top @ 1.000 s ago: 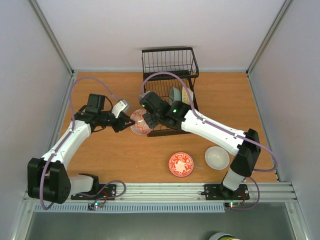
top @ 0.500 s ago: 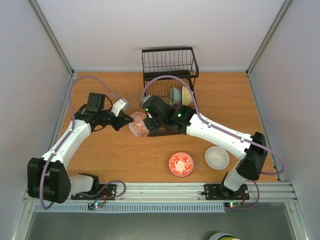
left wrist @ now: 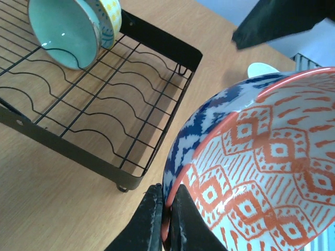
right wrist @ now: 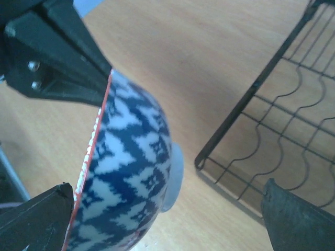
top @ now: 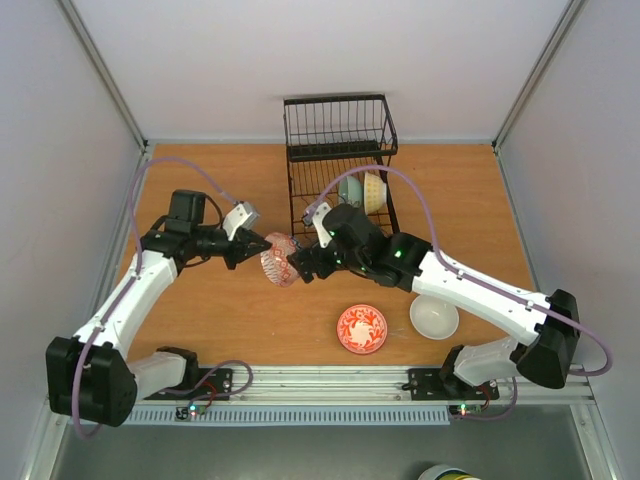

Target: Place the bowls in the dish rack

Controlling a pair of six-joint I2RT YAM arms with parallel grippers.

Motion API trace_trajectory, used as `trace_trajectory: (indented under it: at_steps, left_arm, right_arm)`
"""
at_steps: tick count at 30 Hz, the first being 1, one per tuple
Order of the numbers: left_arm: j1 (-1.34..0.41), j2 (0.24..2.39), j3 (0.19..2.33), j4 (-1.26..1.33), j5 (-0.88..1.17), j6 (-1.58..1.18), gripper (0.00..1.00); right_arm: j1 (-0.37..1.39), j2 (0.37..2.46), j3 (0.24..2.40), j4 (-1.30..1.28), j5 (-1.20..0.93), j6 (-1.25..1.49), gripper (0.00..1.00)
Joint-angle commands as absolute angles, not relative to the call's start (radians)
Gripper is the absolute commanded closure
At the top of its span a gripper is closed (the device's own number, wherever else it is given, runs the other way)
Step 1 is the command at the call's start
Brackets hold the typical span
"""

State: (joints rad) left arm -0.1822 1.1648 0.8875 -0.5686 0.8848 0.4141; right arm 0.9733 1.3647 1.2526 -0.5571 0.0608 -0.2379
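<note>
Handoff's still under way: right gripper (top: 305,263) just let go, gaping wide, and left gripper (left wrist: 166,201) now pinches the patterned bowl (top: 279,260) by its rim, right to take it again next.

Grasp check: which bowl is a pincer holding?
The orange-and-blue patterned bowl, pinched at its rim by the left pincer. The others sit in the dish rack or on the table.

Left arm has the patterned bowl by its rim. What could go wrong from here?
The left gripper pinches the patterned bowl only at its rim, so it might pivot or slip. Open fingers of the right gripper flank the bowl; closing in carelessly may knock it. The green bowl already leans in the rack, so the newcomer could bump it.
</note>
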Motion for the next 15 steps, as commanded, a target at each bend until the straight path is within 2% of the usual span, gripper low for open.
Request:
trace_trajectory:
  at_steps: [1,15]
  left_arm:
    - [-0.169,1.145,0.887,-0.564,1.021,0.464,0.99]
    - [-0.160,1.112,0.876,-0.585,1.096,0.509,1.00]
  right_arm:
    - [0.969,1.327,1.156,-0.414,-0.074,-0.203,0.01]
    - [0.955,1.304,1.000,-0.168,-0.242,-0.100,0.03]
